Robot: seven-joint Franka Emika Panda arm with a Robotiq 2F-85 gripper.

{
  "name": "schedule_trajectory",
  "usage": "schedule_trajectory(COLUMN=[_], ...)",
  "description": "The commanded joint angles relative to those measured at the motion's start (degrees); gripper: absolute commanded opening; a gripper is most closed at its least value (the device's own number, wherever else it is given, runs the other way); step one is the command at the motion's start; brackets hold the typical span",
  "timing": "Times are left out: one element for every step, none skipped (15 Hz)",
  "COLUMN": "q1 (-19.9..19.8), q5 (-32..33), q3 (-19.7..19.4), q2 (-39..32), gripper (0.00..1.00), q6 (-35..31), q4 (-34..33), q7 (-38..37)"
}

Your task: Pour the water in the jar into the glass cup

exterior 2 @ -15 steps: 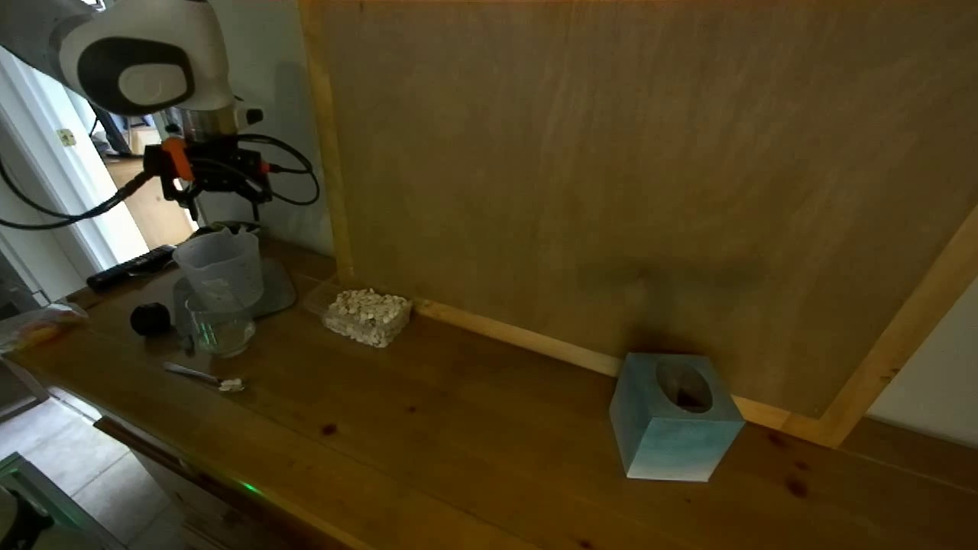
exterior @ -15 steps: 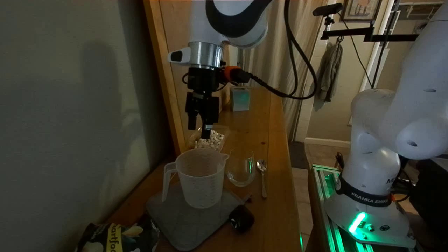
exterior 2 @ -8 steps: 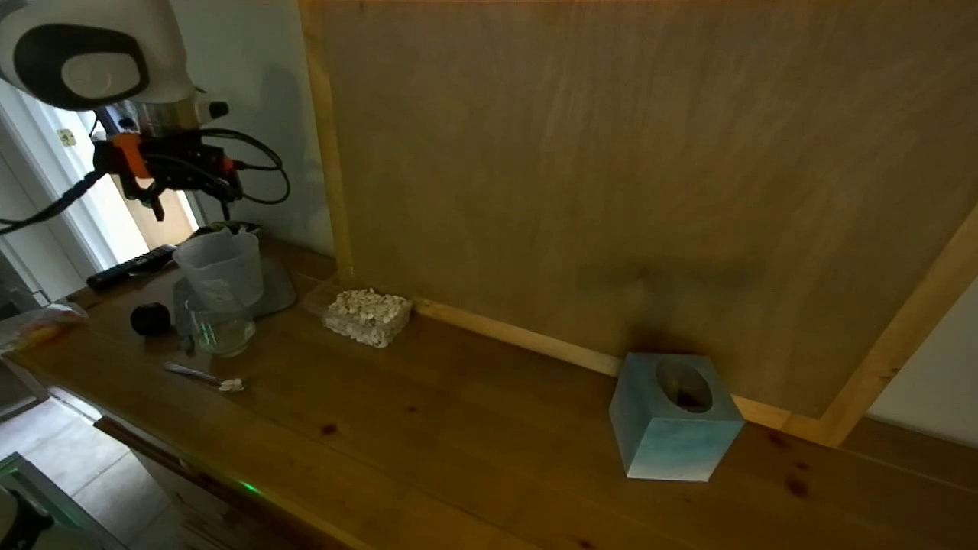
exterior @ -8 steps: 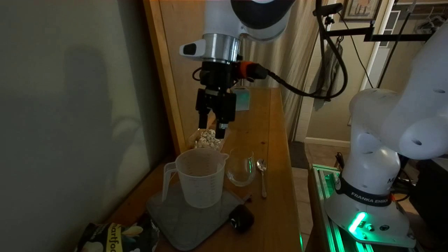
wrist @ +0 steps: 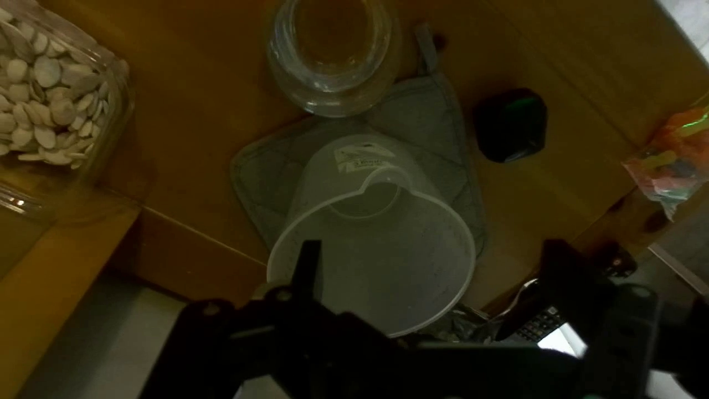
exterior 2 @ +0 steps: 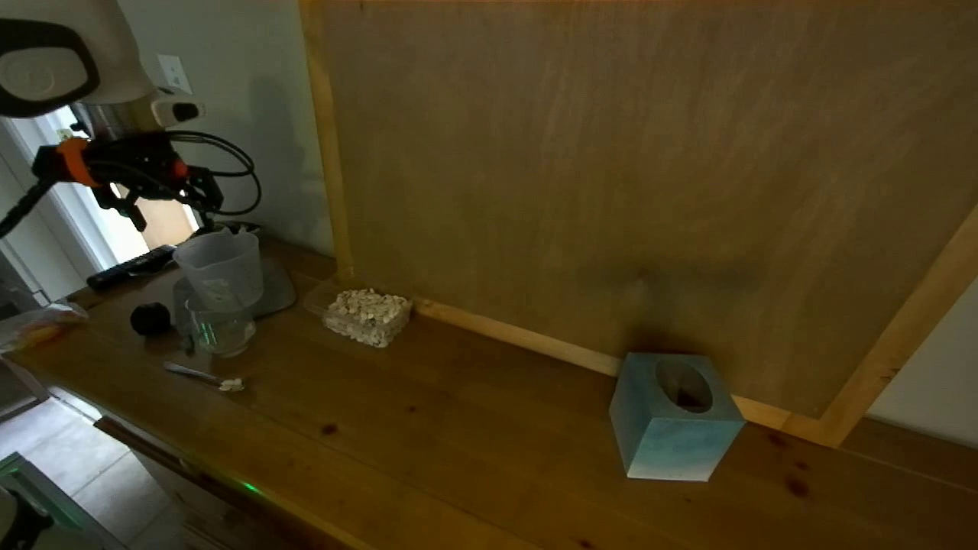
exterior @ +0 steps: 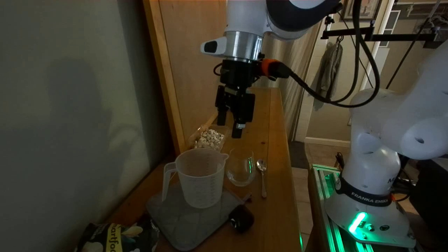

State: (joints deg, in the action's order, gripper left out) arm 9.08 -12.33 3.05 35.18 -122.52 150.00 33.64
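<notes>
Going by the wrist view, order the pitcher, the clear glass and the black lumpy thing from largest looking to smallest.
1. Pitcher, clearly largest
2. Clear glass, cut off at the top edge
3. Black lumpy thing

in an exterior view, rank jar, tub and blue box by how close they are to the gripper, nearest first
1. Jar: below and slightly right of the gripper in the picture.
2. Tub: to the right of the jar in the picture.
3. Blue box: much farther right in the picture.
</notes>
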Motion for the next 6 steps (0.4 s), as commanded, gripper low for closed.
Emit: schedule_trajectory(q1=[2.3,2.5,2.6,2.7,2.7,2.7], q5=[1.3,1.2,1.2,1.1,1.1,1.1], q3=[-2.1,-2.3,-2.4,-2.5,-2.5,-2.5], q2=[0.0,0.0,-0.2,-0.3,-0.3,-0.3], gripper=[1.00,1.00,1.00,1.00,1.00,1.00], q6=[-0.1,0.0,0.0,0.0,0.0,0.0], q4=[-0.1,-0.1,-0.2,-0.2,-0.2,-0.2], q7=[-1.1,-1.0,-1.0,-0.9,-0.9,-0.9])
